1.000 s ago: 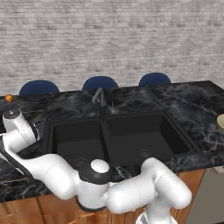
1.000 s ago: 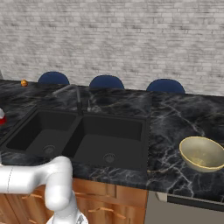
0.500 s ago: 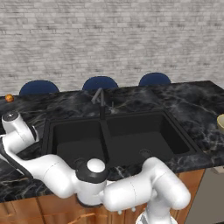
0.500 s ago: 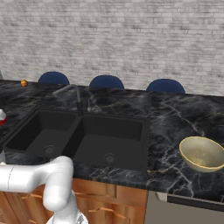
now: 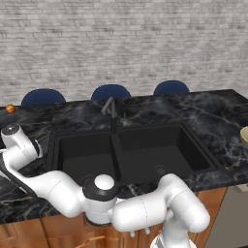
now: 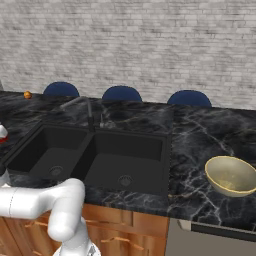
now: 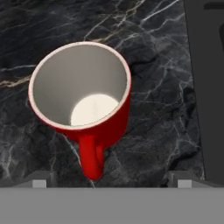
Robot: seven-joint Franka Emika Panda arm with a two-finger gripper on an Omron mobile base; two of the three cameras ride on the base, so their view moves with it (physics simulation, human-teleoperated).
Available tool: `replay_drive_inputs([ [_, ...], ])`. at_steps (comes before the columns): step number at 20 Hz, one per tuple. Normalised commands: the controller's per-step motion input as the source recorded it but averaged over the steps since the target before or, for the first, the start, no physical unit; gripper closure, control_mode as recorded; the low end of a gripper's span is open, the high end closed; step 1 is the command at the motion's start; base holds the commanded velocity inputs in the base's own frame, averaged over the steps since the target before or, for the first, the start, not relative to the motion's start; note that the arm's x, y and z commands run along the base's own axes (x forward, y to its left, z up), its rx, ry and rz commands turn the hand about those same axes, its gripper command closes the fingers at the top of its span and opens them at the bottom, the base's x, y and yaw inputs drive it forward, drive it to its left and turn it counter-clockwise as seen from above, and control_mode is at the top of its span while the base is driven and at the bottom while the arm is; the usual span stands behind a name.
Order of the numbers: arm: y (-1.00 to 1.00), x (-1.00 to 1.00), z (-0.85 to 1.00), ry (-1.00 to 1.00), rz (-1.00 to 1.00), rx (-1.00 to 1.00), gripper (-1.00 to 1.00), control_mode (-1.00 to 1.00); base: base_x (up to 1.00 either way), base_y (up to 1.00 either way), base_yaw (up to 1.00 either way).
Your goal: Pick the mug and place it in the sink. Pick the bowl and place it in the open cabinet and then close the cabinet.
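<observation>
Nothing much has shifted in the last second: the gripper [image 7: 109, 183] still hangs over the mug [image 7: 83, 105] with its jaws spread wide, nothing between them. The mug stands upright on the bench [image 7: 166, 109] (handle toward the camera), beside the sink [image 5: 131, 150], so the grasp is yet to come. Farther off, the bowl [image 6: 231, 175] waits.

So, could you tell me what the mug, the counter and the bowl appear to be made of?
Mug: looks like glazed ceramic, smooth red outside, matte white inside. Counter: polished black marble by its pale veins. Bowl: perhaps ceramic or plastic, smooth pale tan, darker inside; can't tell which.
</observation>
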Motion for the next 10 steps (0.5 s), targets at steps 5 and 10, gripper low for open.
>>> replay_drive_inputs([
  [5, 0.01, 0.16, -0.1, 0.01, -0.01, 0.0, -1.0, -1.0, 0.0, 0.0, 0.0],
  [10, 0.01, 0.19, -0.09, 0.05, 0.0, 0.0, -1.0, -1.0, 0.0, 0.0, 0.0],
])
